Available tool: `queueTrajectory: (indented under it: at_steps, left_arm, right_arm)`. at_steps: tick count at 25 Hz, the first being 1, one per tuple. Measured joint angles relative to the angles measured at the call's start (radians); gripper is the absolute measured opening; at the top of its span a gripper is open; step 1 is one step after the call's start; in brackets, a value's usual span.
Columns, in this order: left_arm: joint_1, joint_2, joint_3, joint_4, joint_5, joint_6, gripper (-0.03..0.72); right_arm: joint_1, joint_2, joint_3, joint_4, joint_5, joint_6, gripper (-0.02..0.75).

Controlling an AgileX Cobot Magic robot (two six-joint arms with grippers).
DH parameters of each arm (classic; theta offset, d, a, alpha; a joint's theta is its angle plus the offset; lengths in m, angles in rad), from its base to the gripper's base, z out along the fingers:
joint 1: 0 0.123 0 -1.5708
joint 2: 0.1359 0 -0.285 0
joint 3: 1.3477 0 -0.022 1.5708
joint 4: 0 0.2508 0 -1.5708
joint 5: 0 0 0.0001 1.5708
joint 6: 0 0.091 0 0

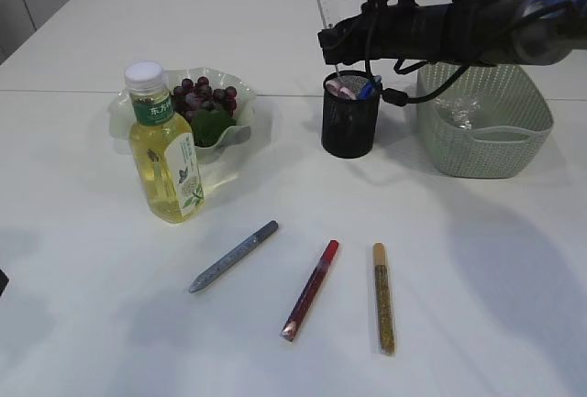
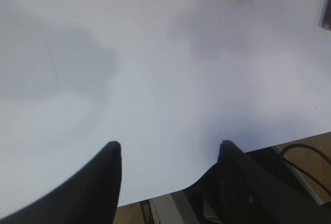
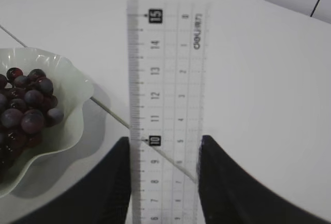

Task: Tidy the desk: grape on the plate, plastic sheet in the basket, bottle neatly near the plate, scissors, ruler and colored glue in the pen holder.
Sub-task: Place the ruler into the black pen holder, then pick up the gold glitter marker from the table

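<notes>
left gripper (image 2: 168, 157): jaws apart, low over table; right gripper (image 3: 164, 154): raised, arm extended, releasing ruler (image 3: 165, 105)

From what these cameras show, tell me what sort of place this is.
Probably a staged desk in a lab or office: a plain white table set with a mesh pen holder, a green basket and loose glue sticks, with white panelled walls behind.
</notes>
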Motion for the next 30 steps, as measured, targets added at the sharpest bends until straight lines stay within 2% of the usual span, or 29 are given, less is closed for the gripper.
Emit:
queueTrajectory:
  at_steps: [5,12,15,18,21,26,30]
  left_arm:
    - [0.000,0.000,0.000,0.000,-0.002,0.000,0.432]
    - [0.000,0.000,0.000,0.000,-0.002,0.000,0.432]
    - [0.000,0.000,0.000,0.000,-0.002,0.000,0.432]
    - [0.000,0.000,0.000,0.000,-0.002,0.000,0.432]
    - [0.000,0.000,0.000,0.000,-0.002,0.000,0.432]
    - [0.000,0.000,0.000,0.000,-0.002,0.000,0.432]
    - [0.000,0.000,0.000,0.000,0.000,0.000,0.432]
  right_arm:
    - [0.000,0.002,0.000,0.002,-0.002,0.015,0.428]
    - [0.000,-0.014,0.000,-0.003,-0.021,0.111,0.438]
    - [0.000,-0.052,0.000,-0.076,-0.051,0.214,0.438]
    - [0.000,-0.098,0.000,-0.299,-0.023,0.429,0.438]
    - [0.000,-0.143,0.000,-0.592,0.067,0.730,0.439]
    - [0.012,-0.236,0.000,-1.133,0.275,1.294,0.439]
    - [0.061,-0.329,0.000,-1.555,0.452,1.736,0.438]
